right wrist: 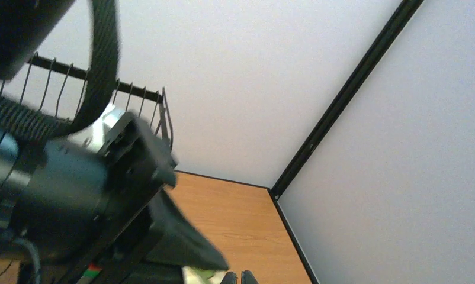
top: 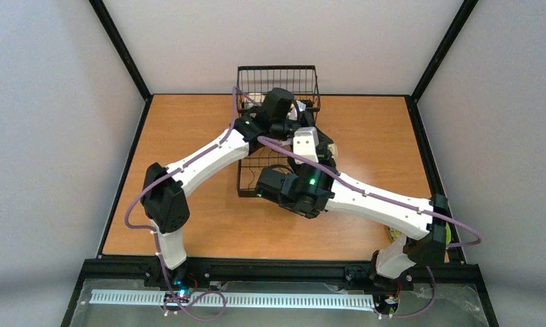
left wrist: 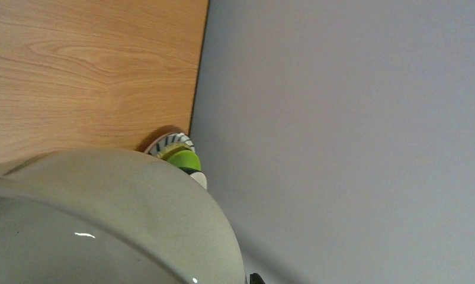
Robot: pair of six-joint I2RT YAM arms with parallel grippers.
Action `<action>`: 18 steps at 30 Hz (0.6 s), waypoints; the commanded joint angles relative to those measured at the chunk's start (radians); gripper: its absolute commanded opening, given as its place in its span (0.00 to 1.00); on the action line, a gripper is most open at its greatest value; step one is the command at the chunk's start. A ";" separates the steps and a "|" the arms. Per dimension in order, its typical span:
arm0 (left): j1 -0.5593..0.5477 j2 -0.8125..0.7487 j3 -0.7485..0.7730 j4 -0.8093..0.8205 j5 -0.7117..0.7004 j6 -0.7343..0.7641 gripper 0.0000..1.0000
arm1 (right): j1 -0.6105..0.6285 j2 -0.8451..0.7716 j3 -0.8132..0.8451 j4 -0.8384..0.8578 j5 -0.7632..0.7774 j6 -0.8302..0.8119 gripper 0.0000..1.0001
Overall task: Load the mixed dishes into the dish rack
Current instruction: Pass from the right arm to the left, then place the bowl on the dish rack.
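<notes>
The wooden table (top: 188,136) carries the black wire dish rack (top: 277,78) at 12 o'clock, and both arms reach in over it, with the left gripper (top: 288,114) above the tall basket end. A white dish (left wrist: 105,219), bowl or plate I cannot tell, fills the left wrist view from 6 to 9 o'clock, while the teal-and-white bowl (left wrist: 166,144) and lime-green plate (left wrist: 184,160) sit together at the table's edge by the wall. Whether either claw is apart, together or clamped cannot be told: the left fingers are hidden, and of the right gripper (right wrist: 237,277) only the tips show at 6 o'clock.

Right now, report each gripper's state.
Left gripper: cannot tell; a white dish fills its wrist view.
Right gripper: looks shut, tips nearly together, nothing seen between them.
</notes>
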 commanded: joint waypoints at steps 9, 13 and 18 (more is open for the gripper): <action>-0.006 -0.027 -0.033 0.097 -0.014 0.038 0.00 | 0.004 -0.046 -0.013 0.020 0.057 0.041 0.02; -0.005 -0.040 -0.049 0.096 -0.019 0.054 0.00 | 0.004 -0.060 -0.004 0.019 0.059 0.041 0.02; 0.001 -0.075 -0.092 0.112 -0.019 0.093 0.00 | 0.004 -0.087 0.009 0.024 0.059 0.049 0.03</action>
